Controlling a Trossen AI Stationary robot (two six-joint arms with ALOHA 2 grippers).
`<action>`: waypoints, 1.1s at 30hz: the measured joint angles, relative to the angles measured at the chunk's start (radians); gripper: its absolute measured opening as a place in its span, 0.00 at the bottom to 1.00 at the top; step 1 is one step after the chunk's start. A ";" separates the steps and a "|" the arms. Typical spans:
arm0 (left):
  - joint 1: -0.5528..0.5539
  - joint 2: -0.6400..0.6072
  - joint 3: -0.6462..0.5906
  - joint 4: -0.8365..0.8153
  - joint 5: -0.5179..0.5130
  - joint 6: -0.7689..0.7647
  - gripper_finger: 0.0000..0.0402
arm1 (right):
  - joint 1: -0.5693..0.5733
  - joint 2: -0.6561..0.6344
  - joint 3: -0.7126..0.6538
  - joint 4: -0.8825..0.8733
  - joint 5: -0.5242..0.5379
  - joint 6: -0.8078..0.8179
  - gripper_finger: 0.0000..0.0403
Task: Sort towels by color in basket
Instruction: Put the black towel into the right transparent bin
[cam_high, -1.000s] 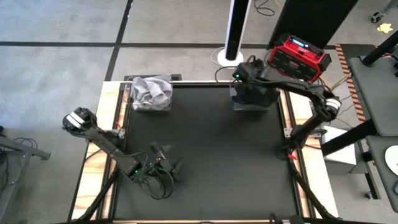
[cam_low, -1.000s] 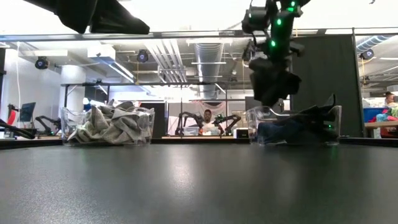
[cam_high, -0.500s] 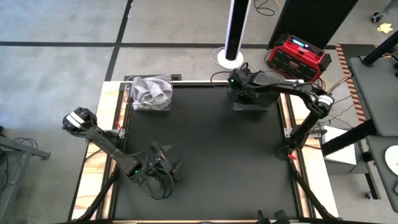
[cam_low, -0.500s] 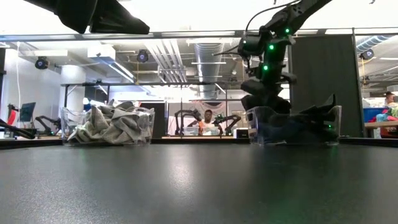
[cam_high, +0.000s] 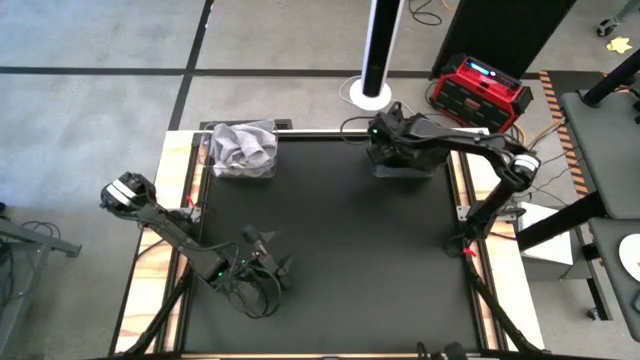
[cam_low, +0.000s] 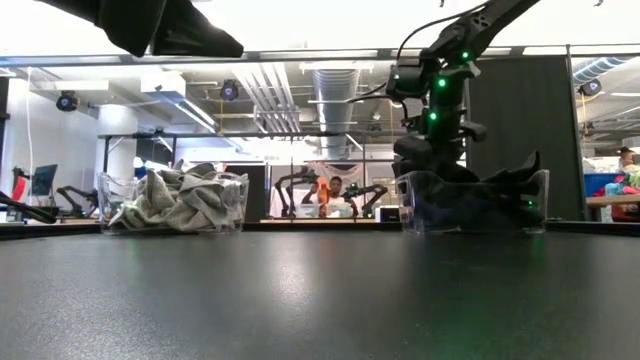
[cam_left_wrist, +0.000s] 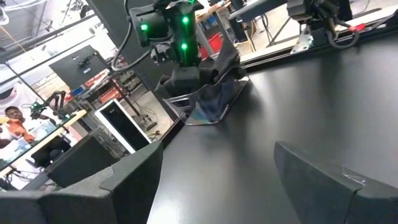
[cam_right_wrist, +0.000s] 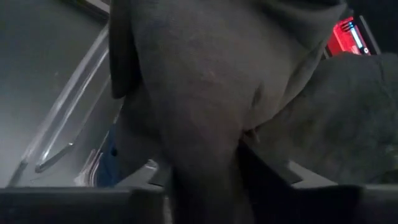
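Two clear baskets stand at the table's far edge. The left basket (cam_high: 243, 150) (cam_low: 175, 200) holds white and light grey towels. The right basket (cam_high: 408, 166) (cam_low: 475, 205) (cam_left_wrist: 208, 99) holds dark towels, with some navy blue showing. My right gripper (cam_high: 393, 140) (cam_low: 430, 150) (cam_right_wrist: 205, 199) is tipped down over that basket's left part, shut on a dark towel (cam_right_wrist: 199, 93). My left gripper (cam_high: 270, 252) (cam_left_wrist: 230, 186) waits open near the table's front left, with nothing between its fingers. My right gripper has the dark towel (cam_low: 422, 165) between its two fingers, which come at it slanting down from above. The cloth (cam_right_wrist: 205, 162) runs as a bunched fold into the gap between the fingers. The towel's lower part lies inside the right basket, on the dark towels there.
The black table top (cam_high: 330, 250) stretches between the baskets and my left arm. A red box (cam_high: 485, 92) and a white post (cam_high: 378, 50) stand beyond the far edge. People sit in the room behind (cam_low: 325, 195).
My right gripper has sunk toward the right basket, tipped further down and shifted a little toward the table's left. The dark towel, which hung above the basket's rim, has come down into the basket.
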 joint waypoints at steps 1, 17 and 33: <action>0.001 0.000 0.000 0.000 0.000 0.000 0.72 | 0.000 -0.002 0.000 -0.002 0.000 0.000 0.28; 0.020 -0.002 0.000 0.000 0.001 -0.009 0.73 | 0.028 -0.134 0.030 0.024 0.064 -0.036 0.54; 0.022 -0.002 0.000 0.000 0.001 -0.009 0.73 | 0.009 -0.027 -0.134 0.247 0.062 -0.120 0.02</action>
